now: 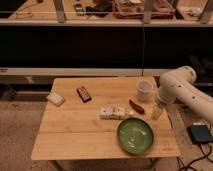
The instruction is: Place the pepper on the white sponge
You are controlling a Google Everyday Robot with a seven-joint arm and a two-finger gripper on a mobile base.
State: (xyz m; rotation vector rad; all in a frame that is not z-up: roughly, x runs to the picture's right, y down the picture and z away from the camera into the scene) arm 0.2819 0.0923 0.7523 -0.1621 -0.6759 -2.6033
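Just left of the claw [157, 111] lies the pepper [136, 106].

One camera is looking down at the table [75, 135] from a raised spot at its near side, facing the shelving [100, 22] behind and taking in the whole top from mid-distance. The arm [185, 87] is showing at frame right, its gripper [157, 111] hanging over that edge of the table.

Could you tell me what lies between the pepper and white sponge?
In camera view, the dark bar and patterned block; the gripper is beside the pepper.
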